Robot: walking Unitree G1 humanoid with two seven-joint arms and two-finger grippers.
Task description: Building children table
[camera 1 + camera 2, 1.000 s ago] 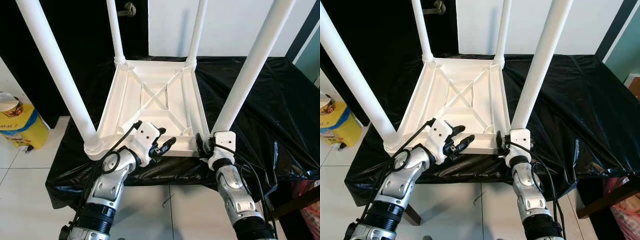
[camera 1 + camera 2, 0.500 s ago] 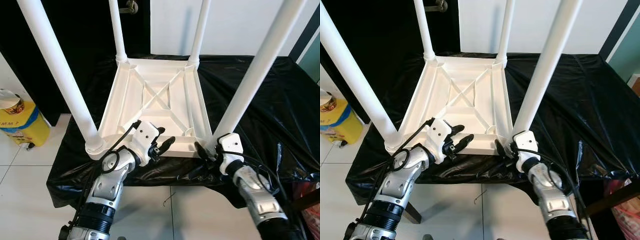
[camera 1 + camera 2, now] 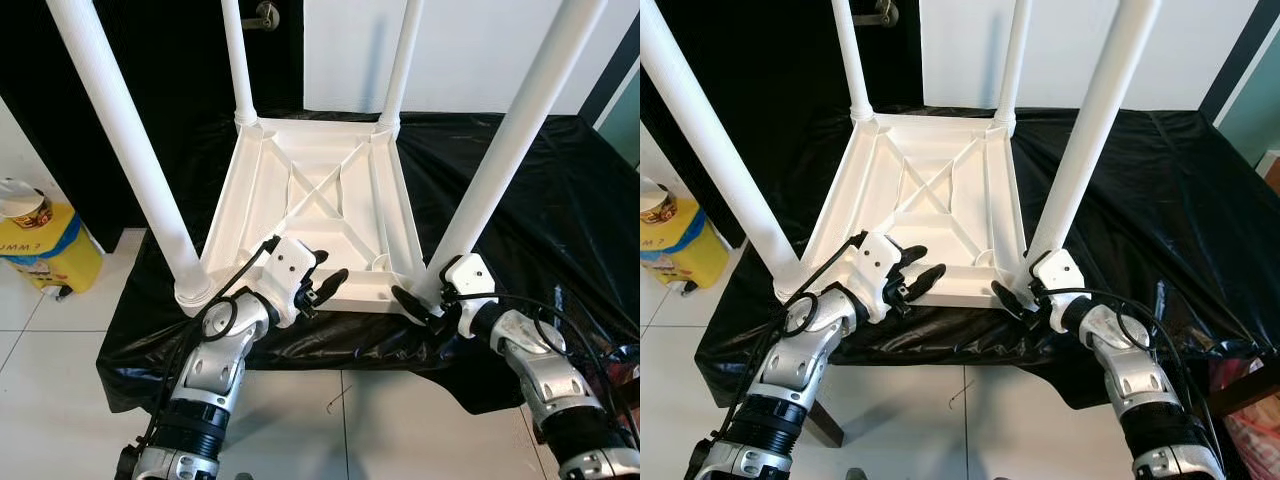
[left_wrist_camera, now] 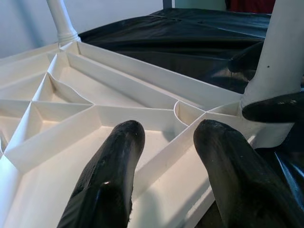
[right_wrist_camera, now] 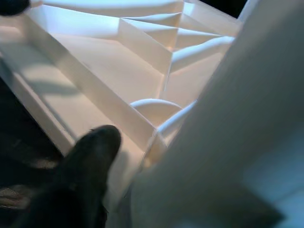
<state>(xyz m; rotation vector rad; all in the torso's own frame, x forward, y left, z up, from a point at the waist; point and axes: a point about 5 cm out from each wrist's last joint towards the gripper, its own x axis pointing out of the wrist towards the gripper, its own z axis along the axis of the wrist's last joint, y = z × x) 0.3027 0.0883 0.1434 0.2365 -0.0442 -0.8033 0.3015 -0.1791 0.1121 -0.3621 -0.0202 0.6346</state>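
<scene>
1. Where the black-draped bench stands, one white table lies upside down on it, its four legs pointing up.
2. One left gripper sits at the table's near edge, its two fingers spread apart astride a rib.
3. One right gripper is at the near right leg's base; whether it grips cannot be told.
4. One yellow tub stands on the floor to the left.

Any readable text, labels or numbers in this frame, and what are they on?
"UMM ?" is all that reads, in dark letters on the yellow bucket on the floor to the robot's left; the word is cut off, so the reading is uncertain.
The print on the round lid above it is too small to read.
</scene>
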